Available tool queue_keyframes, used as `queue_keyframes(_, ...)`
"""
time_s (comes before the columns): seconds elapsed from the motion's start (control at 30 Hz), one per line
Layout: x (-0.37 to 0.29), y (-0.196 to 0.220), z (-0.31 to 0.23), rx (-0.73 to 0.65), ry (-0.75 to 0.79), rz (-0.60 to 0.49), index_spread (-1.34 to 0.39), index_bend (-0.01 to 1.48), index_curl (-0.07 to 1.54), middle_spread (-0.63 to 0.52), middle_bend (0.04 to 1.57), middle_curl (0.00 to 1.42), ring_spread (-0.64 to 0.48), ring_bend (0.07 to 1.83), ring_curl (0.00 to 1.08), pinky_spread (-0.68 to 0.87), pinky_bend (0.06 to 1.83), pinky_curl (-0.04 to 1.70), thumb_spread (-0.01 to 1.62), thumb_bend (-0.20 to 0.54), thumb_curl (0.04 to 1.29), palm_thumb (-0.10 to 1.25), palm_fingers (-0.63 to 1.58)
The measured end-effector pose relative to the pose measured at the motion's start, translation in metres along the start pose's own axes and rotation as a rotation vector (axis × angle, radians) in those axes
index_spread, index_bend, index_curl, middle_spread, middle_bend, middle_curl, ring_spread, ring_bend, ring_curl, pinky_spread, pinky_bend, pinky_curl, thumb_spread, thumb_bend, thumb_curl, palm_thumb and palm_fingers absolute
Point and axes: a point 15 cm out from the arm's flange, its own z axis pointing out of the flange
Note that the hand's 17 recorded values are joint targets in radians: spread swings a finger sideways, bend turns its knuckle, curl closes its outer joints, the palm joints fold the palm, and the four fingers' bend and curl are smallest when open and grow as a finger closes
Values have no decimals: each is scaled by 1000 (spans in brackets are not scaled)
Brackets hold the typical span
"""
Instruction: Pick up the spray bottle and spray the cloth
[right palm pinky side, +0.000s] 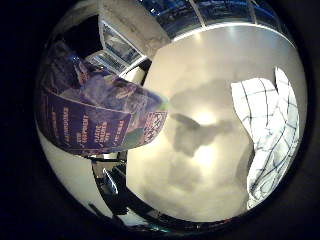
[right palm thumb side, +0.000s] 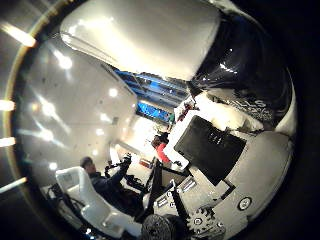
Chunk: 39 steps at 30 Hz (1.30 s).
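Note:
The spray bottle, with a purple printed label, fills one side of the little finger side view, close against my palm and clear of the table. Its white top and a dark glossy part loom large in the thumb side view. My right hand shows white and black finger parts and a gear curled beside the bottle. The cloth, white with dark checks, lies crumpled on the white table, apart from the bottle. A shadow of hand and bottle falls on the table between bottle and cloth.
Beyond the table's edge stand window frames and a pale pillar. Dark frame parts show under the bottle. A white chair and ceiling lights appear in the room behind.

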Motion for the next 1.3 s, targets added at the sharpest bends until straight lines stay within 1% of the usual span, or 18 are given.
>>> queue_keyframes(0.23,42,20,8,-31,20,45,-298,1003,1077,-138,1369,828,-260,1309,926,-156,1022,1563,781,-19,878,994,1094)
queue_keyframes(0.33,49,22,11,-38,24,51,-298,993,1076,-131,1361,822,-254,1303,914,-157,1014,1534,819,-23,861,956,1090)
queue_keyframes(0.4,53,26,13,-45,25,58,-296,950,1061,-129,1320,802,-243,1282,887,-164,998,1472,854,-29,833,919,1096)
queue_keyframes(0.53,50,29,15,-57,13,55,-304,825,1004,-123,1238,747,-214,1235,794,-202,936,1297,915,-40,750,860,1131)
queue_keyframes(0.57,50,30,15,-62,12,51,-315,747,979,-120,1203,723,-209,1217,755,-232,916,1219,929,-38,714,833,1126)
queue_keyframes(0.63,48,35,16,-84,8,37,-337,572,943,-129,1095,683,-206,1195,702,-303,904,1109,953,-39,658,785,1044)
queue_keyframes(0.67,48,37,16,-95,7,31,-349,466,923,-140,1048,670,-207,1172,683,-343,916,1071,969,-38,633,766,944)
queue_keyframes(0.7,47,40,17,-109,6,23,-356,355,886,-142,939,640,-216,1127,674,-342,880,1069,985,-60,608,724,540)
queue_keyframes(0.73,47,44,16,-129,5,15,-354,357,916,-144,916,651,-212,1146,713,-353,900,1079,999,-49,588,710,469)
queue_keyframes(0.77,46,48,16,-149,3,5,-390,311,833,-139,833,603,-215,1043,653,-307,798,1035,1014,-40,550,692,280)
queue_keyframes(0.8,46,52,16,-172,1,-6,-396,279,778,-107,690,550,-177,899,597,-190,722,1016,1010,-59,512,633,-26)
queue_keyframes(0.83,45,57,16,-198,-1,-17,-402,252,733,-96,636,517,-155,835,558,-120,684,979,1010,-55,494,612,-68)
queue_keyframes(0.87,44,63,15,-225,-2,-24,-402,209,684,-74,555,479,-118,745,508,-45,653,942,1000,-69,468,559,-145)
queue_keyframes(0.9,43,68,15,-253,-6,-29,-397,171,616,-45,456,432,-65,643,444,85,590,877,986,-64,434,505,-135)
queue_keyframes(0.97,42,77,14,-296,-7,-36,-385,138,519,0,332,377,16,526,375,273,495,762,959,-53,382,420,-105)
queue_keyframes(1.07,42,75,7,-311,-4,-45,-378,126,411,29,256,346,80,438,327,399,422,641,927,-42,342,365,-75)
queue_keyframes(1.17,42,69,-2,-307,-6,-52,-374,128,350,42,217,334,105,398,304,437,402,573,916,-36,324,350,-46)
queue_keyframes(1.3,40,54,-25,-289,-20,-60,-369,140,291,47,189,325,117,364,284,448,408,505,903,-33,309,344,-20)
